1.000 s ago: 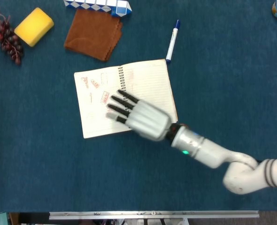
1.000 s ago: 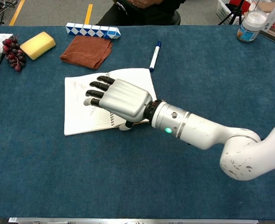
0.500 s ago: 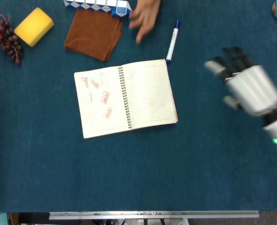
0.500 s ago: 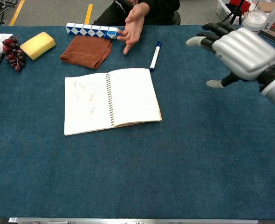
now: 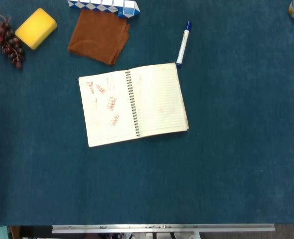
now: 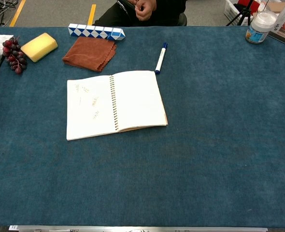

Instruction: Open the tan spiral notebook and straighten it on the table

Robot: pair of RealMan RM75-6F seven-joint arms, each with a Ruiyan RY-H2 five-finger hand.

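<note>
Right hand gone; notebook (image 5: pixel 133 105) lies open; only chest view shows person (image 6: pixel 145 9).

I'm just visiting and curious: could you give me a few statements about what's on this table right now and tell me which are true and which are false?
1. The notebook lies open on the table. True.
2. A robot hand is pressing on its pages. False: nothing touches the notebook.
3. The pen lies across the notebook's right page. False: it lies on the table beyond the top right corner.
4. The brown cloth sits between the yellow sponge and the pen. True.
5. Red marks show on the left page. True.
</note>
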